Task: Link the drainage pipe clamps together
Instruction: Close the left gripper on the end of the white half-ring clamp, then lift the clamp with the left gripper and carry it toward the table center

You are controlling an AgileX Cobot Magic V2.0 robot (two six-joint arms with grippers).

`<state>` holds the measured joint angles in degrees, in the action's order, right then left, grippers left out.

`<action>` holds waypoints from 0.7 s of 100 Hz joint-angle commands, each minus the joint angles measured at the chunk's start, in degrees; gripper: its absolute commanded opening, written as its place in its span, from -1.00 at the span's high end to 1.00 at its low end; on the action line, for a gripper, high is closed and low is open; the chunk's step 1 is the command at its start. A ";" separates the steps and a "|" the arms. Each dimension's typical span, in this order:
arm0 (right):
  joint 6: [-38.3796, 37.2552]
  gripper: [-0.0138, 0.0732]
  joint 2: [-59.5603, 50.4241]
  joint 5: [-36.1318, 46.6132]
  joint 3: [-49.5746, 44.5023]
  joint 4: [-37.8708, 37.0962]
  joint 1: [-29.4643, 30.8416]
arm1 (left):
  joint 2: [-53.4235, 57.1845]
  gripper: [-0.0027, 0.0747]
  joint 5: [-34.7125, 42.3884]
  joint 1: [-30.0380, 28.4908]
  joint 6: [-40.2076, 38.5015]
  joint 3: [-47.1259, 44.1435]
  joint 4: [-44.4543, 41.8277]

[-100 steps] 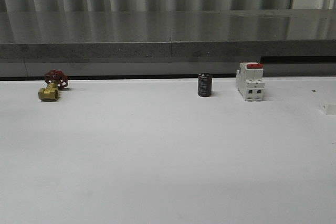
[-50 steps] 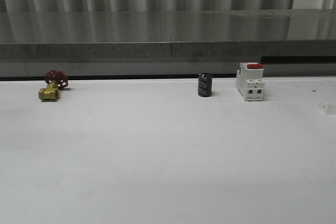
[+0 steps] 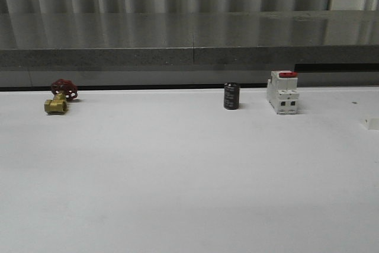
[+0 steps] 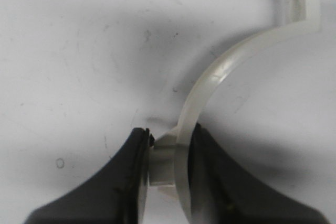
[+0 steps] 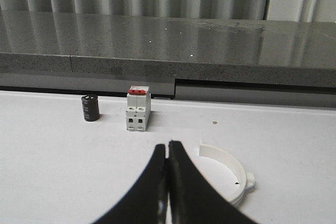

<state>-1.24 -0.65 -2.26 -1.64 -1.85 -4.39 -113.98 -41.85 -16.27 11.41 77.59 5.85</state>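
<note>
While the white table [image 3: 177, 182] lies broad and bare across its middle in the front view, its far edge meets a grey ledge [image 3: 189, 39], and three things stand along that edge: a brass valve with a red handwheel [image 3: 58, 97], a small black cylinder [image 3: 231, 96] and a white switch block with a red top [image 3: 282, 92].

Seen from its wrist, the left gripper [image 4: 168, 167] is clamped on the end tab of one white half-ring clamp [image 4: 220, 82], whose arc curves away over the table to its free tab.

From the other wrist, the right gripper [image 5: 168, 150] has its fingers pressed together, holding nothing. The second half-ring clamp [image 5: 233, 174] lies flat on the table just beside it, nearer than the block and cylinder.
</note>
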 commanded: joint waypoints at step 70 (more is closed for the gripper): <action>0.02 0.84 -0.76 4.64 1.12 -0.66 0.27 | 10.41 0.98 -1.02 34.91 -22.51 1.00 0.81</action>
<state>-1.24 -0.65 -2.26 -1.64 -1.85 -4.39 -104.11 -45.46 15.33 -8.07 76.50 7.09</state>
